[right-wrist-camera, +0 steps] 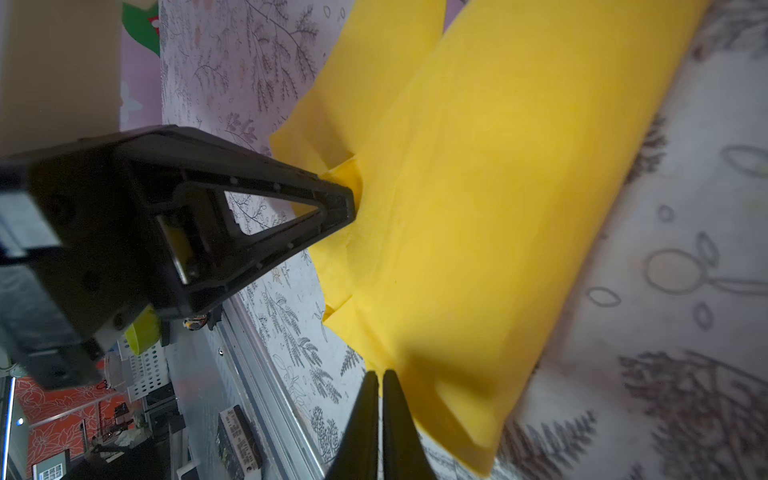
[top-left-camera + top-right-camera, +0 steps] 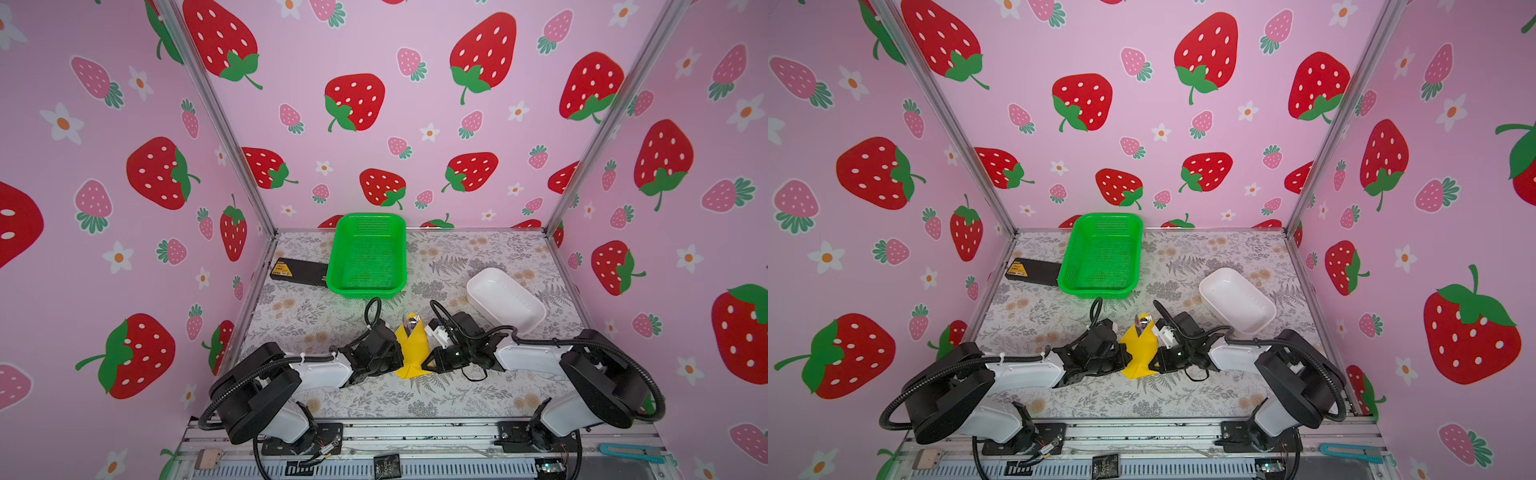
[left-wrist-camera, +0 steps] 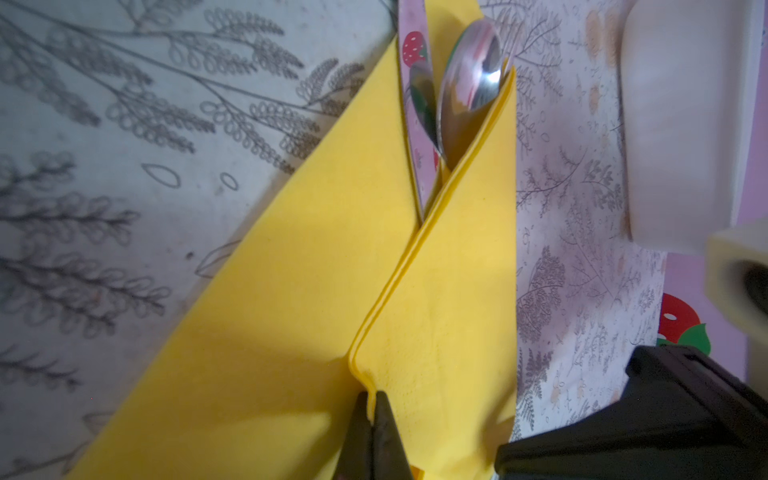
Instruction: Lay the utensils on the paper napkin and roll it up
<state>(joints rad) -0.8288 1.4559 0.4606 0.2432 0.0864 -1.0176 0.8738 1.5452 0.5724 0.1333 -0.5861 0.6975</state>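
Observation:
The yellow paper napkin [image 2: 411,349] [image 2: 1139,353] lies mid-table, only its right side flap folded over the utensils [image 2: 412,323]. Only shiny ends stick out at its far end: a spoon bowl [image 3: 469,83], a flat blade [image 3: 419,104] and fork tines. My left gripper [image 2: 400,359] [image 3: 372,399] is shut on the folded edge of the flap. From the other side, my right gripper [image 2: 426,365] [image 1: 380,373] is shut on the edge of the napkin [image 1: 498,208] near its near end. The left gripper's fingertips [image 1: 349,199] show pressed into the paper.
A green perforated basket [image 2: 368,257] stands at the back, with a black box [image 2: 297,272] to its left. A white oblong dish [image 2: 505,299] sits right of the napkin, close behind my right wrist. Pink strawberry walls close in three sides.

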